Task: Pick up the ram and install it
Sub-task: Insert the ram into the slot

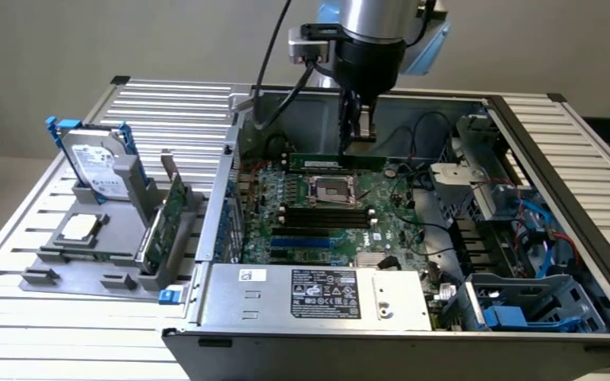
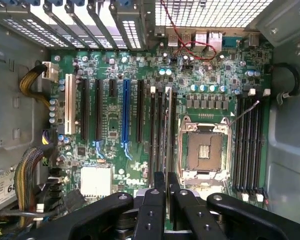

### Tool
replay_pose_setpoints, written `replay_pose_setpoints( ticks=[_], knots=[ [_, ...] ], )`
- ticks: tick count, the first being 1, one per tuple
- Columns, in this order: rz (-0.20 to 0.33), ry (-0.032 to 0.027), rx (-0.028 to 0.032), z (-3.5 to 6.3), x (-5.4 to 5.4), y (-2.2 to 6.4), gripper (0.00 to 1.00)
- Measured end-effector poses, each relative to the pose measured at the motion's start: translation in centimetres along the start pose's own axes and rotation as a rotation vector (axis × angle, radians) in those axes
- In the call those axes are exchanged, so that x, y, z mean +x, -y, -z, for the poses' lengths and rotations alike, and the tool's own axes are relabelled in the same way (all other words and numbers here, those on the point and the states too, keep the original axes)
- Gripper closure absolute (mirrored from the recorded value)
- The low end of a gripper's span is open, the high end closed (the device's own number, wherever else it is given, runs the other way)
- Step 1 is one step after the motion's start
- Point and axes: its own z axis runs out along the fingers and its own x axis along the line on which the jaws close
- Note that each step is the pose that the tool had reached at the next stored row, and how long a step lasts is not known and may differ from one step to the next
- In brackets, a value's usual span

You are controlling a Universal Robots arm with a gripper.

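So the gripper (image 1: 357, 140) is down inside the open PC case (image 1: 283, 313), pinched narrow on the ram (image 1: 321, 162); the stick hangs straight under it, long edge level, lined up with the bank of memory slots (image 2: 155, 135) next to the processor socket (image 2: 204, 150); from the wrist view it's edge-on, a thin line running out from between the jaws along the slots; honestly I can't tell if the bottom edge is sitting in a slot or still somewhere above them.

If you ask me, the whole trick here is alignment; the stick has to be parallel to its slot and dead upright, because with any tilt one end digs in before the other; from where I stand it looks lined up with the slots, no obvious skew; the notch has to match the key in the slot too, and that's too small to see.

The little white latches (image 2: 152, 90) at the slot ends probably need to be open, can't judge that either; the push should be straight down and even, with both ends going in together; there's a black cable (image 1: 424, 131) looping near the gripper, apart from it, worth keeping clear of.
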Motion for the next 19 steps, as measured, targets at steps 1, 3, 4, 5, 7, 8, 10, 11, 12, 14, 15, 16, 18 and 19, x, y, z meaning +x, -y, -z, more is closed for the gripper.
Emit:
replay_pose_setpoints(
  ticks=[1, 3, 4, 5, 7, 8, 10, 11, 12, 14, 15, 16, 18, 19],
  knots=[
    [0.003, 0.0003, -0.0008, -0.20, 0.1, -0.01, 0.86],
    [0.009, 0.0004, -0.0013, -0.56, 0.2, -0.07, 0.86],
    [0.011, 0.0003, -0.0013, -0.74, 0.3, -0.12, 0.86],
    [0.013, 0.0002, -0.0014, -0.92, 0.3, -0.16, 0.86],
    [0.016, 0.0002, -0.0012, -1.30, 0.3, -0.28, 0.86],
    [0.016, 0.0001, -0.0011, -1.48, 0.3, -0.33, 0.86],
    [0.016, 0.0000, -0.0012, -1.85, 0.3, -0.44, 0.86],
    [0.016, 0.0002, -0.0011, -2.03, 0.3, -0.50, 0.86],
    [0.016, 0.0002, -0.0011, -2.22, 0.3, -0.56, 0.86],
    [0.016, 0.0001, -0.0012, -2.58, 0.3, -0.64, 0.86],
    [0.016, 0.0001, -0.0012, -2.77, 0.3, -0.64, 0.86],
    [0.016, 0.0001, -0.0011, -2.94, 0.3, -0.64, 0.86],
    [0.014, 0.0002, -0.0011, -3.31, 0.2, -0.63, 0.86],
    [0.012, 0.0003, -0.0013, -3.50, 0.2, -0.63, 0.86]
  ],
)
